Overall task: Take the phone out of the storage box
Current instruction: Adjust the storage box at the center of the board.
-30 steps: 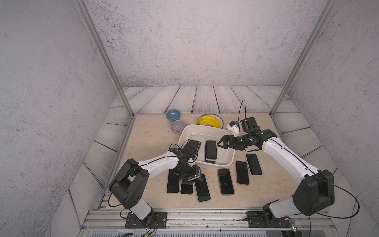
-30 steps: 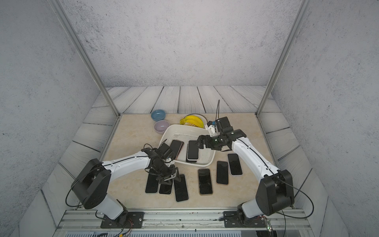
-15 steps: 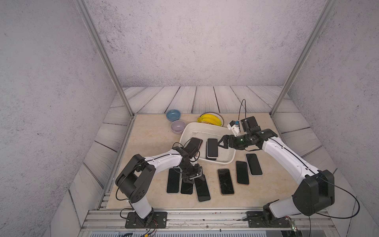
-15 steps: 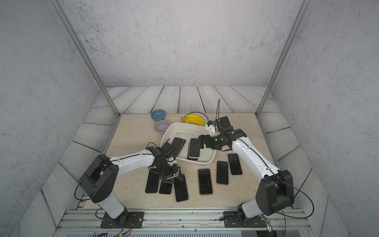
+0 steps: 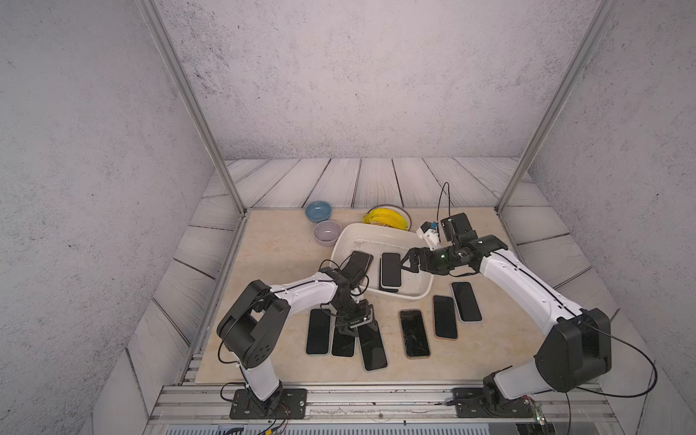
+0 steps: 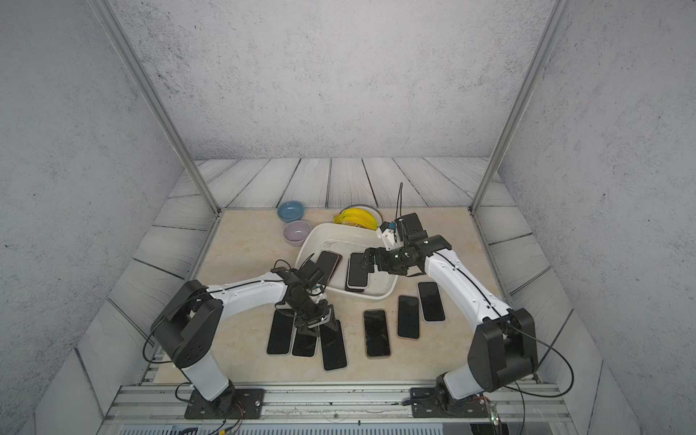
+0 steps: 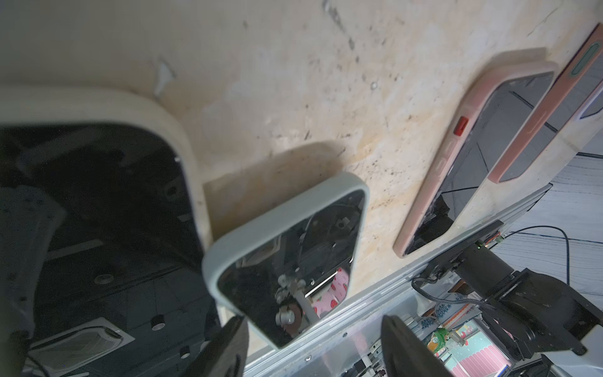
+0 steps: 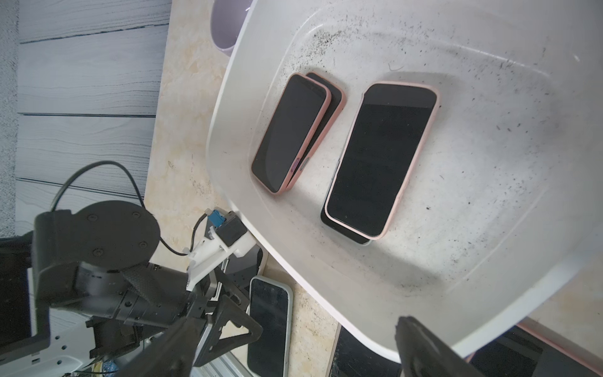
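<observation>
Hovering over the storage box [image 5: 376,228], your right gripper [image 5: 405,261] has its jaws spread wide with nothing between them, tips near the edge of the closer stack.

Item, stack nearest the jaws: a pink-cased phone [image 8: 381,160] lies face up on a darker phone [image 8: 354,237], which peeps out at one end. The top one is likely your pick.

Item, second stack: another pink-cased pair [image 8: 288,130] sits by the box wall on the left arm's side.

Item, left gripper [image 5: 357,325]: it is low over the table with jaws apart and the end of a grey-cased phone [image 7: 287,248] between them. One finger is close to its edge and the other clear, so it looks unpinched.

Item, table outside the box: six phones lie flat, one a cracked-screen phone [image 5: 414,333].

Hazards:
- Closing on the stack may catch both phones, or drag the lower one and drop it.
- Glass and smooth cases slip.
- The sloping wall may foul a finger.
- The light box may slide.
- The left wrist hangs by the box's near corner, so a wide lift-out could strike it.
</observation>
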`<action>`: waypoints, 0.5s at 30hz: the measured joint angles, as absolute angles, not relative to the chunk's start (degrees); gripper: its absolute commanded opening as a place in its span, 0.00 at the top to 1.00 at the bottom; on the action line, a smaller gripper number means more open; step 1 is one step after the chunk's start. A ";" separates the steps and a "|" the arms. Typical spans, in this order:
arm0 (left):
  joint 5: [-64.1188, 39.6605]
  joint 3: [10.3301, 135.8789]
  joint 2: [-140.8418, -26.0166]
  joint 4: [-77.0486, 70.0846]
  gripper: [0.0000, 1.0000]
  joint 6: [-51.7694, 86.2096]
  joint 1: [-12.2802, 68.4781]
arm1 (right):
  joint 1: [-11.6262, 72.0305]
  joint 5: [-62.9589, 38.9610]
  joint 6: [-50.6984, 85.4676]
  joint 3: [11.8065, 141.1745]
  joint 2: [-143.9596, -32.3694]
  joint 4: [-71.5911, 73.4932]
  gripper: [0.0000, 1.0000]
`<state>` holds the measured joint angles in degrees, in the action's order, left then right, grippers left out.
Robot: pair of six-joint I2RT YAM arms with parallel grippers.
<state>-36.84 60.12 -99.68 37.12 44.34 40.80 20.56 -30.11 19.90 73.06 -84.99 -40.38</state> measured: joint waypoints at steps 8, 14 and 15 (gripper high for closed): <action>-37.95 61.47 -101.25 34.61 0.28 43.75 41.28 | 20.56 -30.11 19.90 73.12 -84.99 -40.49 0.00; -35.00 61.04 -96.47 37.67 0.27 41.41 41.25 | 20.56 -30.11 20.27 73.12 -84.99 -40.34 0.00; -34.30 60.71 -94.74 38.63 0.27 40.91 41.25 | 20.56 -30.11 20.45 73.12 -84.97 -40.21 0.00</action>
<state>-34.30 60.71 -94.74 38.63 40.91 41.25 20.56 -30.11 20.45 73.12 -84.97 -40.21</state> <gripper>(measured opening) 0.730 0.995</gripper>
